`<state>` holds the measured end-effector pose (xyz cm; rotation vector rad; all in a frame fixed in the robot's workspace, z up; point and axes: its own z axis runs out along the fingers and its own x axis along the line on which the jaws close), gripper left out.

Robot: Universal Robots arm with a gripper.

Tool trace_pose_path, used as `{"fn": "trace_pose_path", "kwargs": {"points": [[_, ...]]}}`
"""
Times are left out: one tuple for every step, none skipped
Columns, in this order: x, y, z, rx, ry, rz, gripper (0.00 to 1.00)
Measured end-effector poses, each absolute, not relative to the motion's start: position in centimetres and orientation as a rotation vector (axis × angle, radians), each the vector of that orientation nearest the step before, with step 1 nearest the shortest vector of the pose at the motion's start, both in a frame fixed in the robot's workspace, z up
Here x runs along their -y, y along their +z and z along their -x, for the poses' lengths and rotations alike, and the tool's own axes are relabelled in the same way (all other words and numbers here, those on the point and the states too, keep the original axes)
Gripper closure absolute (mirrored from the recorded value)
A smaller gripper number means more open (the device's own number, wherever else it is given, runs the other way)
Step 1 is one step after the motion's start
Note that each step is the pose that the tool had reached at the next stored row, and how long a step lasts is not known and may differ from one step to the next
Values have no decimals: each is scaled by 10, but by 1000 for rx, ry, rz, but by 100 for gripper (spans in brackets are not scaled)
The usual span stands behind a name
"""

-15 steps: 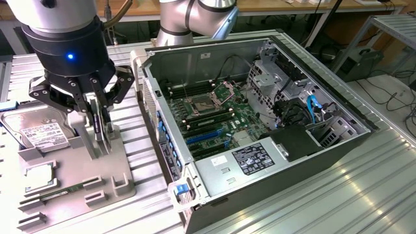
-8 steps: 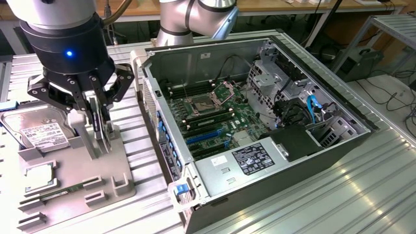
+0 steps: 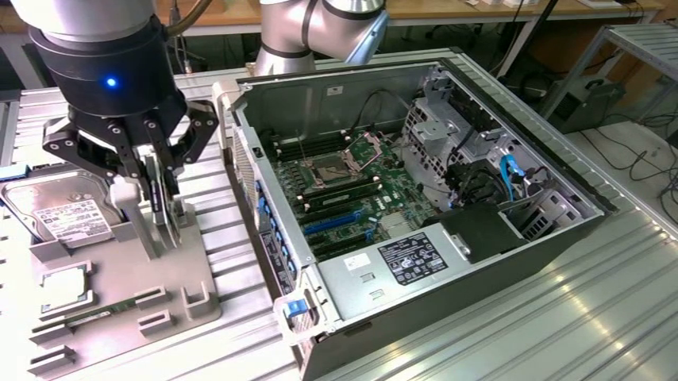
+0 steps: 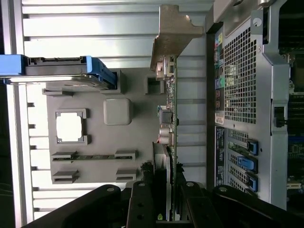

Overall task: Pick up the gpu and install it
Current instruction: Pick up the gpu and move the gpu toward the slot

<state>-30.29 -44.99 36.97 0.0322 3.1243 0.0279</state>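
Gripper (image 3: 154, 218) is clamped on the gpu (image 4: 172, 118), one finger (image 4: 142, 204) against each face. The card stands on edge and runs straight down out of the jaws, over the grey fixture tray (image 3: 117, 294). I cannot tell whether its lower edge has cleared the tray's holder or rests in it. In the wrist view the silver end bracket (image 4: 173, 33) is at the end farthest from the fingers. I judge the card light and stiff along its length, but fragile: bare board, small soldered parts, a fan shroud that should not take squeeze. The faces look smooth, so a pinch on the flat board could slip if the card tilts. The best hold is about where the jaws sit now, on the board near the shroud and clear of the connector edge and bracket. The open computer case (image 3: 317, 99) stands beside the gripper, and the hard drive (image 3: 63, 214) lies on its other side.
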Motion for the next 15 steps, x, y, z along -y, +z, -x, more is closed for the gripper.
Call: {"fn": "trace_pose_path", "kwargs": {"points": [[450, 370, 303, -3124, 28, -32, 73], [450, 371, 303, -3124, 28, -32, 73], [450, 371, 303, -3124, 28, -32, 73], [450, 372, 303, -3124, 28, -32, 73], [450, 372, 303, -3124, 28, -32, 73], [450, 372, 303, -3124, 28, -32, 73], [450, 373, 303, -3124, 28, -32, 73], [450, 373, 303, -3124, 28, -32, 73], [450, 374, 303, -3124, 28, -32, 73], [450, 374, 303, -3124, 28, -32, 73], [450, 374, 303, -3124, 28, -32, 73], [450, 375, 303, -3124, 28, -32, 73], [450, 375, 303, -3124, 28, -32, 73], [450, 375, 303, -3124, 28, -32, 73], [450, 376, 303, -3124, 28, -32, 73]]}}
